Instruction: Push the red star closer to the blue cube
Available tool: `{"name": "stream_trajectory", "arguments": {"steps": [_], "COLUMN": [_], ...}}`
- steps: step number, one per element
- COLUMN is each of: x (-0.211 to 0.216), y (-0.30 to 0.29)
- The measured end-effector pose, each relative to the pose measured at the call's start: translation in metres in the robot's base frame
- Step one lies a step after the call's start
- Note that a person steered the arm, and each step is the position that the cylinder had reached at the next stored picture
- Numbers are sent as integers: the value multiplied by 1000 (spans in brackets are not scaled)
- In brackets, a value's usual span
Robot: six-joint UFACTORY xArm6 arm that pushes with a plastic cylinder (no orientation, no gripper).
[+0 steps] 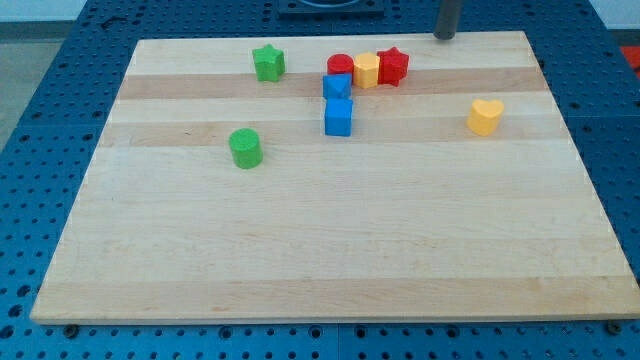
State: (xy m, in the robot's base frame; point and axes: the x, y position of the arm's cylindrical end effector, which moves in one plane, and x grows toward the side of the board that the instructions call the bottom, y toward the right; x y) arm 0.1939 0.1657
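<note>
- Starting at the view's left: a green cylinder stands alone on the wooden tabletop, and a green star sits above it near the top edge, both well clear of the action.
- Moving to the middle, two blue blocks are stacked up the view: a blue cube below, and a second blue block touching it just above.
- Right above those, a tight row: a red cylinder, a yellow block, then the red star at the row's right end, touching the yellow one.
- The red star is near the blue cube but apart from it, up and to the view's right.
- My tip hovers at the top edge, just up and right of the red star, not touching it. The tool is a plain rod, so nothing to open or close.
- This looks like the approach step; next, I judge, comes a push down and left, steering clear of the yellow block.
- Far right, a yellow heart sits alone.
</note>
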Motion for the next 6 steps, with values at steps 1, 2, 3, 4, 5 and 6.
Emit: {"name": "stream_trajectory", "arguments": {"steps": [1, 2, 3, 4, 5, 6], "x": [16, 20, 18, 49, 101, 110], "y": [-39, -67, -68, -68, -68, -68]}}
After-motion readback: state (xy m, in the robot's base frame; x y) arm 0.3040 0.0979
